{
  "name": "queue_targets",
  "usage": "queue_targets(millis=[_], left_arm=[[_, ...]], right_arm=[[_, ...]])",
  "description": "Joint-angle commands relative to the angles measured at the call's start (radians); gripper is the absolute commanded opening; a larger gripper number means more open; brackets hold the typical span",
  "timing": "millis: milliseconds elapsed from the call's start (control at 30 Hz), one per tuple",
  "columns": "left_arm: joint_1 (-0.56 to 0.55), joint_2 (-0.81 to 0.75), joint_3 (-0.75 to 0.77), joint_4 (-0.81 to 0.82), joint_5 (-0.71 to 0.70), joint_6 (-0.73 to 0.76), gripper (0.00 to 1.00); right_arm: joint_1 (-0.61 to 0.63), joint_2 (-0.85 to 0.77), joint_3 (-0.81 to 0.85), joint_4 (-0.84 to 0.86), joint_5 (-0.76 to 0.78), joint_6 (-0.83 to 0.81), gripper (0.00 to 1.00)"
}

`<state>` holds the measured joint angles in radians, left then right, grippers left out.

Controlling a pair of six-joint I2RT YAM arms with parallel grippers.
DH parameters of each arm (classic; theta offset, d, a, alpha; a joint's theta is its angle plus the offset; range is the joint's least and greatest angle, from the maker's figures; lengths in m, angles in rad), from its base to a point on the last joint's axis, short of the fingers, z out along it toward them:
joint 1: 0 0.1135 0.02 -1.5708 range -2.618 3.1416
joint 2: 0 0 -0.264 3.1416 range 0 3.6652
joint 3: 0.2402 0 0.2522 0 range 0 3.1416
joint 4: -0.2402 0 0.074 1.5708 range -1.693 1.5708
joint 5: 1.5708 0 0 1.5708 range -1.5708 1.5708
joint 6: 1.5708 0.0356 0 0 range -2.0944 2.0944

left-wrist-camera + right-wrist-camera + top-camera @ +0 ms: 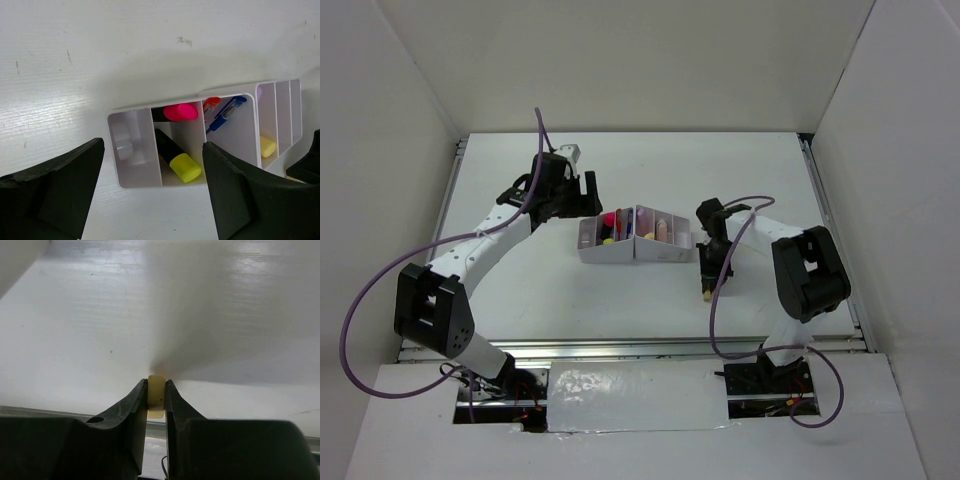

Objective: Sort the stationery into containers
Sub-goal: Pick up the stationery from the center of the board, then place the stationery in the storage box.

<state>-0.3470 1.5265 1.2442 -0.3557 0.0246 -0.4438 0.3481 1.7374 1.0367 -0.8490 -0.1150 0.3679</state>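
— Right claw sits closest: we see it pinched on a cream piece, gripped across its thin sides. Eraser or stick, we can't tell.
— Why that grip?
— We reckon a narrow hold keeps it slim enough for a slot in the organiser.
— Where's it at?
— Just right of the organiser's right end, low over the bench, with the piece poking past the tips. Lifted or touching, we can't say.
— Arm pose?
— R arm is folded tight, elbow high, claw aimed almost straight down. L arm is stretched fwd & inward, with the left claw pointing down over the left unit.
— And its state?
— Spread wide, nothing betw. the fingers. We'd guess that's to clear the rim. Under it there's a tape ring in the end slot. Next slot has the pink highlighter & yellow highlighter, then the blue pen. The cream piece isn't in yet.
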Motion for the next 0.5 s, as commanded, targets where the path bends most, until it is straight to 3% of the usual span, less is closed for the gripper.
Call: queue_targets(millis=[0,233,467], left_arm=[[0.003,-0.060,0.021,0.047,0.017,0.025,0.92],[-0.014,-0.114,0.004,0.090,0.023,0.085,0.92],[-0.018,-0.146,0.015,0.106,0.026,0.125,0.99]], right_arm=[[-0.021,-0.108,0.026,-0.024,0.047,-0.017,0.00],[-0.047,-0.321,0.138,0.093,0.141,-0.044,0.00],[-0.031,-0.204,0.385,0.174,0.190,-0.066,0.00]])
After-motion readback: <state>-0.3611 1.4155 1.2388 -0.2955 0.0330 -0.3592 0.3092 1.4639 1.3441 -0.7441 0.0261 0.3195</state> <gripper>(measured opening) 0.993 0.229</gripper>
